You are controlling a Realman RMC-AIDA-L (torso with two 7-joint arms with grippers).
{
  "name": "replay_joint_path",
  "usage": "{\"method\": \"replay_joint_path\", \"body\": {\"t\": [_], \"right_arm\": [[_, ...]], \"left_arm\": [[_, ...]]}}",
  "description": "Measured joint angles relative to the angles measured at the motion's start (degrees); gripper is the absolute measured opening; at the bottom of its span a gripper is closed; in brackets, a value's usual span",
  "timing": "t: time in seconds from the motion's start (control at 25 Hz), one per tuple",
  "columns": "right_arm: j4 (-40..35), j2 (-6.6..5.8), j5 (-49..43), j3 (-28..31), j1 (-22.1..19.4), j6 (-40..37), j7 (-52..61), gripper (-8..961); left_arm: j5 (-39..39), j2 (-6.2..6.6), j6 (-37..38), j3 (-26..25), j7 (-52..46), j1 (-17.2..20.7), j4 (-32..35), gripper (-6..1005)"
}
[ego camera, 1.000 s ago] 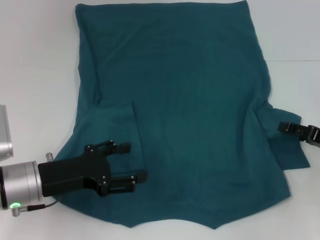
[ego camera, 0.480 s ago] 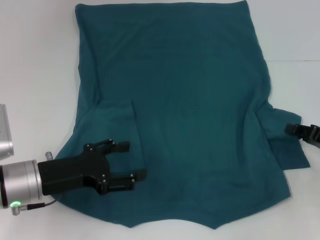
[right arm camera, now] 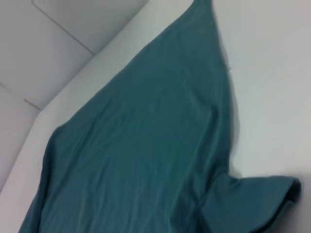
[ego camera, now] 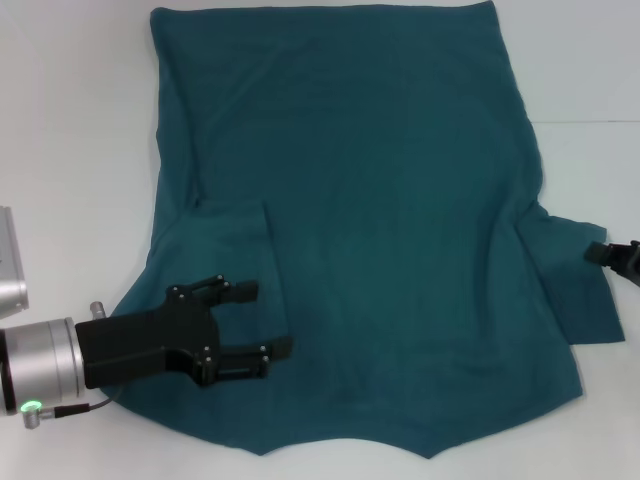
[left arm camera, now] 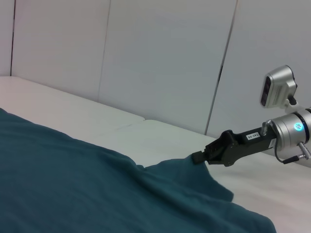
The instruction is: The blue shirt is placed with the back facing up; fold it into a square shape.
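The blue shirt (ego camera: pixel 350 200) lies spread flat on the white table and fills most of the head view. Its left sleeve is folded inward onto the body, with a straight edge showing. My left gripper (ego camera: pixel 264 320) is over the shirt's near left part, just below that folded sleeve. It is open, with only the cloth beneath it between its fingers. My right gripper (ego camera: pixel 612 256) is at the far right edge, its tip at the outer edge of the right sleeve (ego camera: pixel 580 290). The left wrist view shows the right gripper (left arm camera: pixel 200 157) touching the sleeve's corner.
A white table (ego camera: pixel 70 150) surrounds the shirt, with bare strips on the left and right. A seam in the surface runs at the right (ego camera: pixel 590 123). White wall panels (left arm camera: pixel 160 58) stand behind the table.
My right gripper has drawn back to the right, toward the edge of the sleeve. The left gripper has barely moved and stays open.
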Motion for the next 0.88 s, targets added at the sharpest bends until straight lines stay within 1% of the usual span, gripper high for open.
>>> {"method": "replay_joint_path", "body": {"t": [0.24, 0.28, 0.36, 0.48, 0.68, 0.88], "right_arm": [[0.9, -0.18, 1.4, 2.5, -0.1, 0.3, -2.3, 0], [0.8, -0.32, 1.4, 3.0, -0.1, 0.5, -2.4, 1], [0.7, -0.77, 1.4, 3.9, 0.1, 0.8, -2.8, 3], [0.4, -1.87, 1.4, 4.5, 0.7, 1.5, -2.9, 6], [0.4, -3.17, 1.4, 4.3, 2.1, 2.8, -3.8, 11], [0.4, -3.33, 1.1, 4.1, 3.4, 4.3, -7.0, 17]], "left_arm": [[0.0, 0.0, -0.3, 0.0, 0.0, -0.1, 0.0, 885], [0.0, 0.0, -0.4, 0.0, 0.0, -0.1, 0.0, 885], [0.1, 0.0, -0.7, 0.0, 0.0, -0.1, 0.0, 885], [0.1, 0.0, -0.8, 0.0, 0.0, -0.1, -0.1, 885], [0.1, 0.0, -0.8, 0.0, 0.0, -0.1, -0.1, 885], [-0.2, 0.0, -0.8, 0.0, -0.1, -0.1, -0.1, 885]]}}
